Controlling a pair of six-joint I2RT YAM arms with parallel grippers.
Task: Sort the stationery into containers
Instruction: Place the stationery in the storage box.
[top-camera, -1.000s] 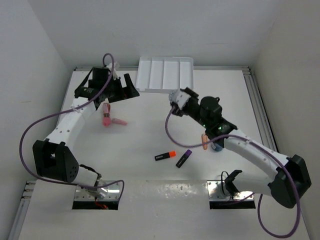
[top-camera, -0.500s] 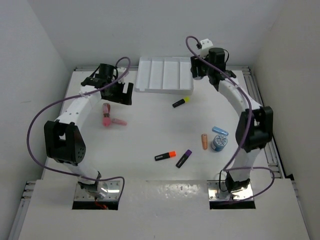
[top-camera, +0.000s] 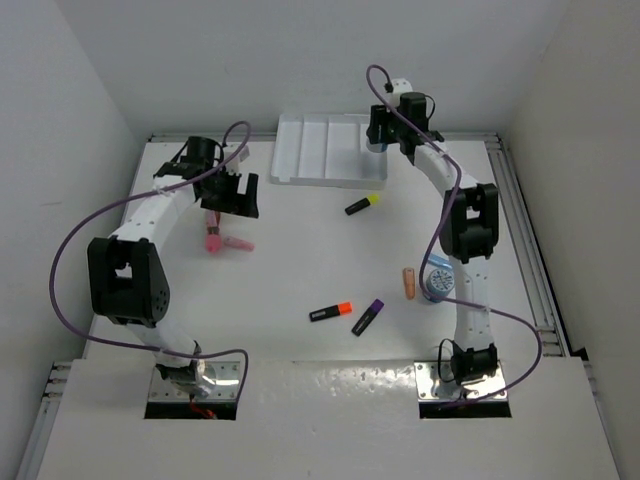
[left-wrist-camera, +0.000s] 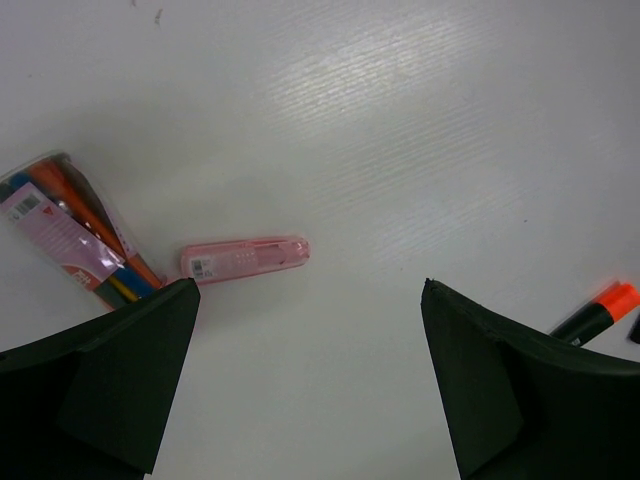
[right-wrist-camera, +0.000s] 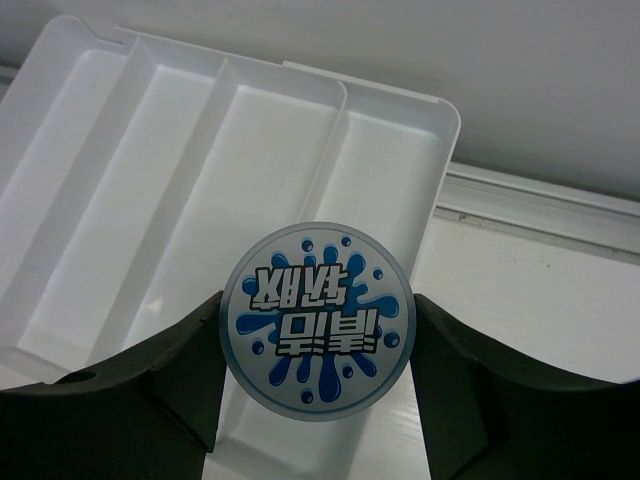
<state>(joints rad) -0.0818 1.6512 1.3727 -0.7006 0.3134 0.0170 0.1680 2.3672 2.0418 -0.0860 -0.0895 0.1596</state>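
Progress: basically nothing sorted yet. All four slots of the tray (top-camera: 300, 152) look bare in both the top and right wrist views.

Right gripper (top-camera: 381, 137) is clamped on the edges of a round disc (right-wrist-camera: 318, 320), which hangs over the tray's right-end slot at the far side of the table. Looks like the first drop is about to happen.

Left gripper (left-wrist-camera: 310, 298) has its fingers wide apart with nothing between them. It hovers over the left of the table above a pink stick (left-wrist-camera: 245, 258).

Left on the table:
- yellow highlighter (top-camera: 362, 205), just near of the tray
- orange highlighter (top-camera: 330, 312) and purple highlighter (top-camera: 368, 316), near centre
- peach stick (top-camera: 408, 283)
- second blue round piece (top-camera: 435, 283), partly hidden by the right arm
- a clear packet (left-wrist-camera: 70, 228) beside the pink stick

Materials:
- tray: glossy white moulded plastic, thin straight dividers
- disc: flat, smooth, blue splash print on white
- pink stick: translucent, rounded ends, small label
- packet: crinkly film over coloured contents
- highlighters: black barrels, bright caps
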